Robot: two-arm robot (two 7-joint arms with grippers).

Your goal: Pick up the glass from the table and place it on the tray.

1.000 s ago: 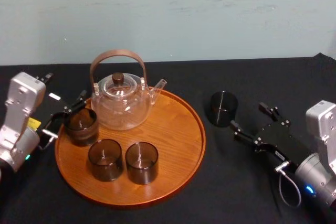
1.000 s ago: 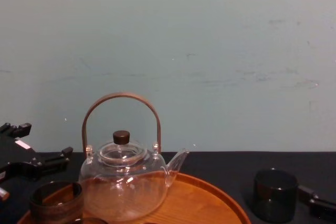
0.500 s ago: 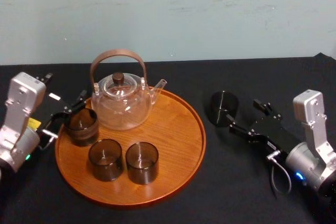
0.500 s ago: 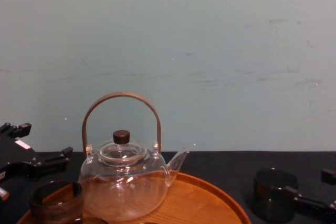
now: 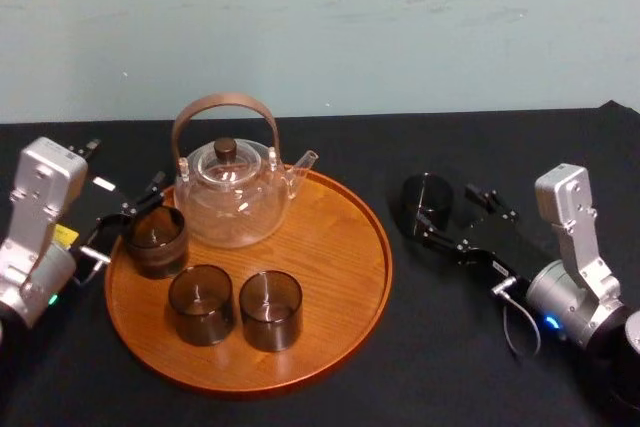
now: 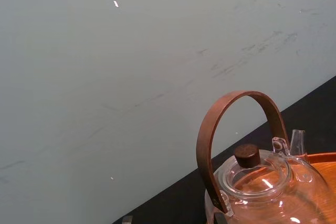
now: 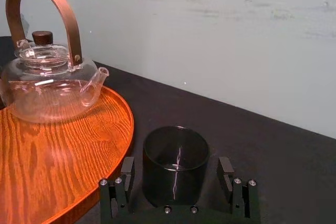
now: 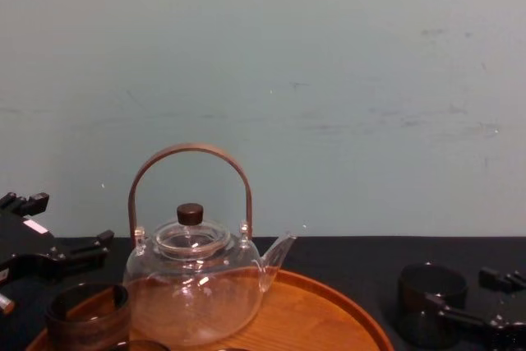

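One dark smoked glass stands upright on the black-clothed tabletop. It is just beside the right rim of the round wooden tray, with a strip of cloth between glass and rim.

The right end effector sits low over the tabletop at this glass. Its two fingers are apart, one on each side of the glass wall. In the right wrist view a gap shows between each finger and the glass. The glass is centred between the fingers, mouth upward, base on the cloth. The chest view shows the same glass at lower right with a dark finger alongside it.

Three further glasses stand on the tray:
- left-rim glass, at the tray's left edge;
- near-left glass and near-right glass, side by side toward the near edge.

A clear glass teapot with a brown arched handle and a dark lid knob occupies the far left part of the tray. Its spout points toward the robot's right.

The left end effector is at the tray's left rim, next to the left-rim glass, with its fingers spread apart. Whether they contact that glass cannot be determined.
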